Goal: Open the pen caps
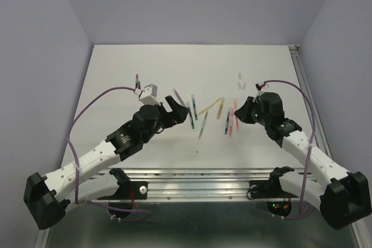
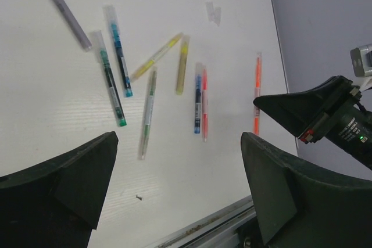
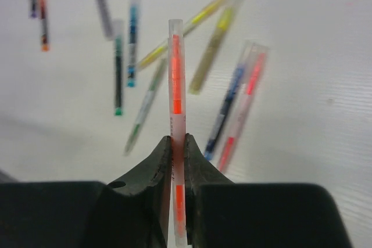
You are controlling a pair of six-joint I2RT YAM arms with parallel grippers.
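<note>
Several thin marker pens lie fanned out mid-table, among them a blue pen (image 2: 198,97), a red one (image 2: 204,103), two yellow ones (image 2: 156,56) and a green one (image 2: 110,85). Most have pale translucent pen caps (image 2: 97,38) on one end. My right gripper (image 3: 178,143) is shut on an orange pen (image 3: 176,79), clamped across its barrel, with the clear capped end (image 3: 176,27) pointing away from the jaws. The same orange pen (image 1: 235,108) shows at the right gripper (image 1: 238,114) from above. My left gripper (image 1: 174,107) hovers over the fan's left side, open and holding nothing (image 2: 177,166).
Three small loose clear caps (image 1: 239,81) lie apart from the pens toward the back right. A few more pens lie at the far left, behind the left wrist. A metal rail (image 1: 197,175) runs along the table's near edge, and purple cables loop off both arms.
</note>
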